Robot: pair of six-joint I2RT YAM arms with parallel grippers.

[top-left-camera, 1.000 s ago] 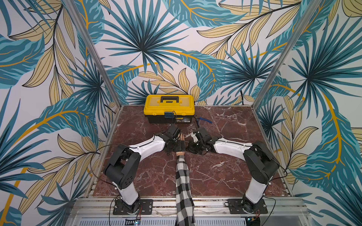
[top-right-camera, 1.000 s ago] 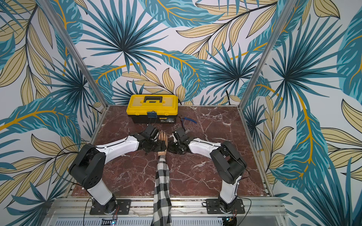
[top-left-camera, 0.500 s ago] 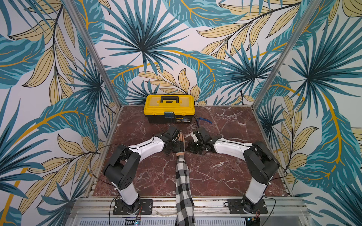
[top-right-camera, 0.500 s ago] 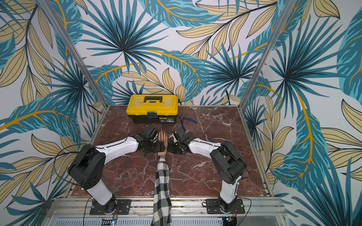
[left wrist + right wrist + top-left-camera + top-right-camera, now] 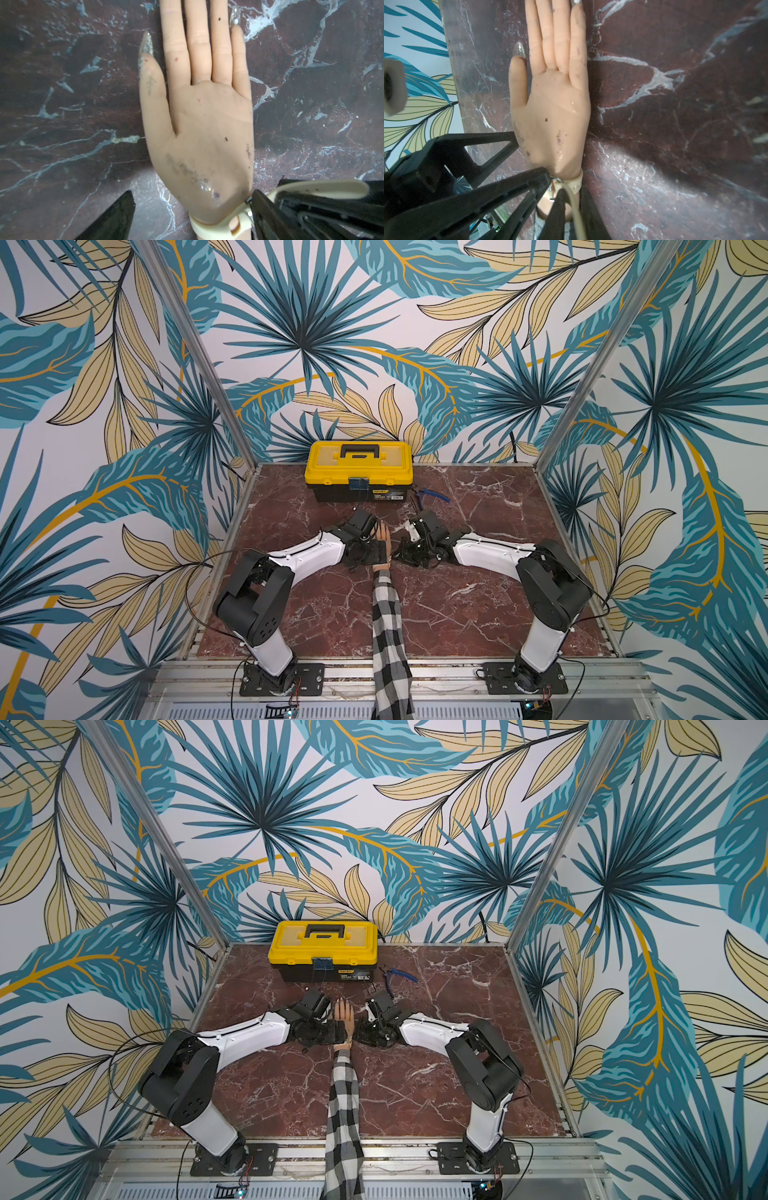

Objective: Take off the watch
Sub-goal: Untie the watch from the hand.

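A mannequin hand [image 5: 383, 536] lies palm up on the marble table, its arm in a checked sleeve [image 5: 388, 635]. The watch shows only as a cream strap [image 5: 209, 229] round the wrist; its face is hidden underneath. My left gripper [image 5: 193, 218] is open and straddles the wrist, one finger clear of it and the other against the buckle side. My right gripper [image 5: 575, 209] comes in from the other side. Its jaws stand slightly apart with the strap's loose tail [image 5: 576, 205] lying between them. In both top views the two grippers [image 5: 372, 553] [image 5: 361, 1033] meet at the wrist.
A yellow toolbox [image 5: 359, 472] stands at the back of the table [image 5: 478, 614]. Blue-handled pliers [image 5: 432, 494] lie just right of it, behind my right arm. Patterned walls and metal posts close in the table's sides.
The right gripper's jaws have parted a little around the strap tail. Both arms stay at the wrist, barely moved.
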